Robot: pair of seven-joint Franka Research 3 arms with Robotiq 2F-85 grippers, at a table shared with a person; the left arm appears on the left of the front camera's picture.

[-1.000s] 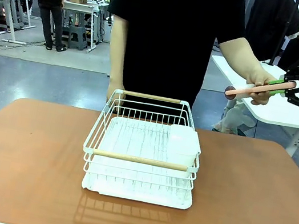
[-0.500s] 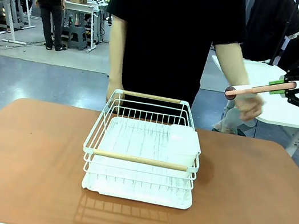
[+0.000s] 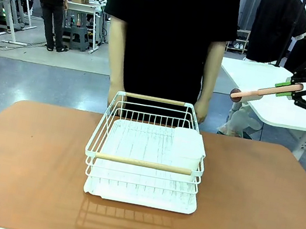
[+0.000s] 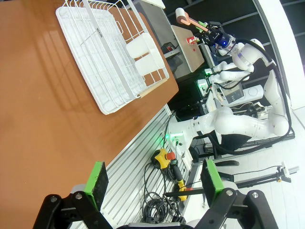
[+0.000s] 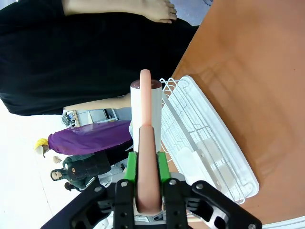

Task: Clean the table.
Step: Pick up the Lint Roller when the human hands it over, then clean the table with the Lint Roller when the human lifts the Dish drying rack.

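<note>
While clamped on pink rod (image 3: pixel 260 92), right hand (image 3: pixel 285 88) aloft

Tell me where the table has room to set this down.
For the pink-handled tool: bare top left of the dish rack to the table's left edge, right of it to the right edge, and a strip between rack and near edge. Crowded: the middle, and the far edge behind the rack, by the person's hand.
</note>
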